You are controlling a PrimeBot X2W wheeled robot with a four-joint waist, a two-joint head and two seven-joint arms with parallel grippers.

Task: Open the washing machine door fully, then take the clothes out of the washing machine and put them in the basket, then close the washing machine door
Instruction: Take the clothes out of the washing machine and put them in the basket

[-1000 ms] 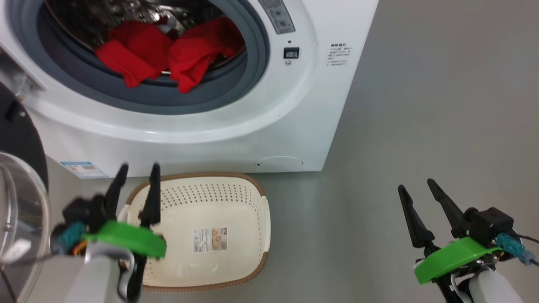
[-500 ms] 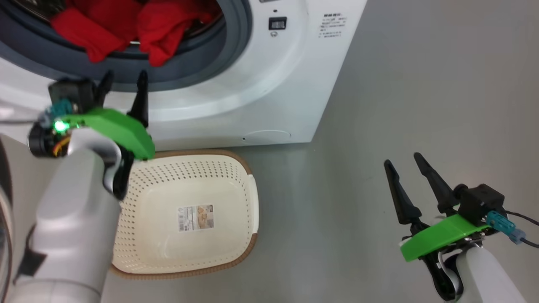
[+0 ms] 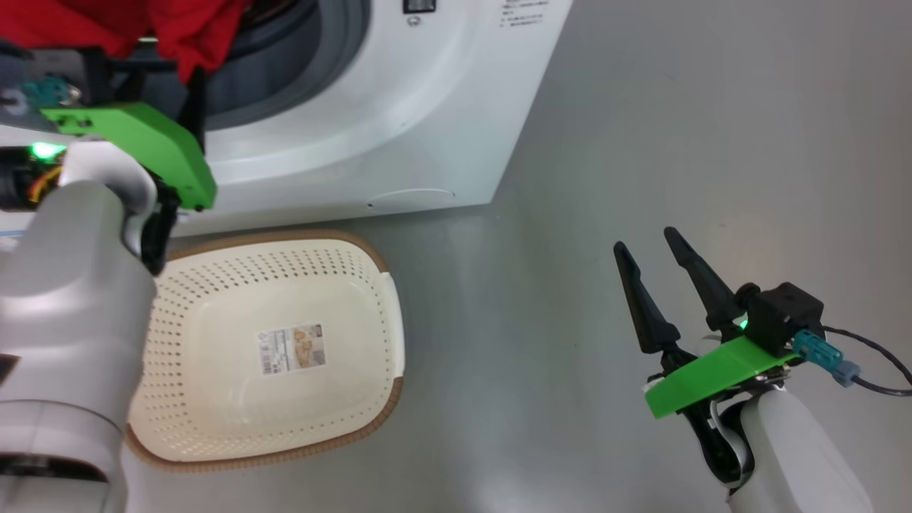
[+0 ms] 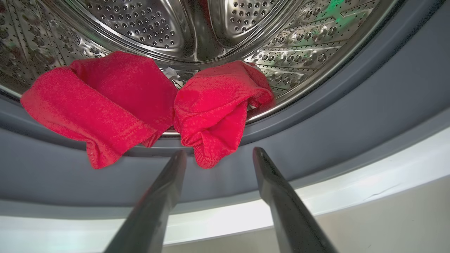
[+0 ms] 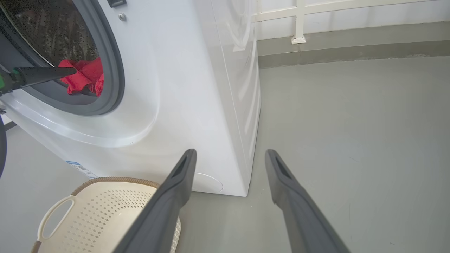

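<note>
The left gripper (image 4: 219,151) is hovering at the mouth of the washer (image 3: 399,107), its two fingers standing apart with nothing between them. The fingertips are pointing at the grey gasket (image 4: 351,116), just below the clothes (image 4: 105,98); whether they are touching the fabric cannot be told. The clothes are lying in two red bundles side by side at the front of the steel drum (image 4: 151,24), their lower ends drooping over the drum lip onto the gasket. A bit of white is showing between the bundles. In the right wrist view, one left finger (image 5: 45,73) is reaching across the opening towards the red cloth.

The right gripper (image 3: 644,239) is hanging over the bare grey floor (image 3: 641,107), well apart from the washer, its fingers also spread and holding nothing.

The basket (image 3: 285,235) is sitting on the floor just in front of the washer, below the left arm, with a sticker (image 3: 291,349) showing on its bottom.
</note>
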